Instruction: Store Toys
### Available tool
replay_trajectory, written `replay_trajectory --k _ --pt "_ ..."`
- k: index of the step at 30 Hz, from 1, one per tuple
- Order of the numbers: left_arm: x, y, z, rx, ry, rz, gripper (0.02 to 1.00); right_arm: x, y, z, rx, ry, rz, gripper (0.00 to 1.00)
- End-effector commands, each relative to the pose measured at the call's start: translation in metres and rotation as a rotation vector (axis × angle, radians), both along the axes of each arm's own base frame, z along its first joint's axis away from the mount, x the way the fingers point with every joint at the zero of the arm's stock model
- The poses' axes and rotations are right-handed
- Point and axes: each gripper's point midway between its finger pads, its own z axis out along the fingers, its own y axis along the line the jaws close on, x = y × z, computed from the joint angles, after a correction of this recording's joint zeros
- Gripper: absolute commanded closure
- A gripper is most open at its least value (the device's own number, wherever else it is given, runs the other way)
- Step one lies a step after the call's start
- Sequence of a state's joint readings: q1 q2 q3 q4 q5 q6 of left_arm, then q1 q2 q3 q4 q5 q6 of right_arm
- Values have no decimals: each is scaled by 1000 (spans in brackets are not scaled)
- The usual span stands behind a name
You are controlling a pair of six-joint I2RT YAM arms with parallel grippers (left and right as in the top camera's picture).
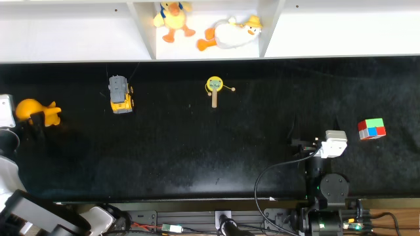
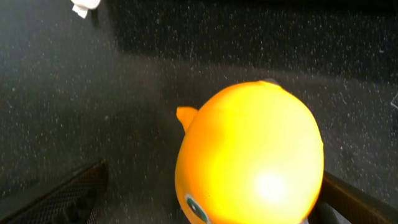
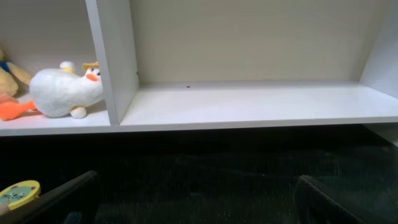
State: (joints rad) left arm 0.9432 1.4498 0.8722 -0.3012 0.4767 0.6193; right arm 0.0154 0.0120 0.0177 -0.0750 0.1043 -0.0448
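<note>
Black speckled bench (image 1: 197, 157) lies under both arms, with a white shelf (image 1: 65, 33) along its far edge.

At the far left of the bench, the left tool (image 2: 214, 174) is released. Its two fingers stand wide apart on either side of a round orange toy (image 2: 249, 155). One finger is right beside the toy and bare bench shows between the toy and the other finger. In the top view the orange toy (image 1: 29, 108) sits at the bench's left edge, with the left tool (image 1: 36, 120) at it.

The right tool (image 3: 198, 180) is also released, with its fingers spread and nothing between them. It faces the shelf's right-hand compartment (image 3: 249, 102). From above, the right tool (image 1: 298, 141) is high over the bench's right side.

A toy truck (image 1: 120, 94) stands on the bench to the right of the orange toy and well apart from it. A small round rattle (image 1: 214, 88) with a wooden handle lies near the middle. A coloured cube (image 1: 371, 129) rests at the far right, beyond the right arm.

In the shelf's middle compartment, a yellow plush duck (image 1: 172, 18) sits beside a white plush duck (image 1: 230, 33) lying on its side.
</note>
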Motion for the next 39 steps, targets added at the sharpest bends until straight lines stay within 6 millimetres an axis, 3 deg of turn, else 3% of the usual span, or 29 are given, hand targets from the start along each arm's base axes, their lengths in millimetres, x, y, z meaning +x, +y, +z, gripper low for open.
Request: replay_trajectory --k 1,10,16,20,26,34,39 --pt "11 5 5 -12 -41 -11 20 0 2 -3 5 0 10 7" --pt "28 -11 7 -1 -49 -70 20 0 2 -3 4 0 10 5" --pt "27 -10 5 -4 -42 -62 334 0 2 -3 4 0 10 5" --pt "25 -12 3 -15 -34 -62 606 0 2 -3 5 0 10 7" --pt "24 -14 5 -24 -33 -57 844 0 2 -3 5 -1 10 5" --pt "14 -31 57 -46 -130 14 961 0 2 -3 4 0 10 5" --pt "23 -49 77 -88 -198 -5 976 0 2 -3 4 0 10 5"
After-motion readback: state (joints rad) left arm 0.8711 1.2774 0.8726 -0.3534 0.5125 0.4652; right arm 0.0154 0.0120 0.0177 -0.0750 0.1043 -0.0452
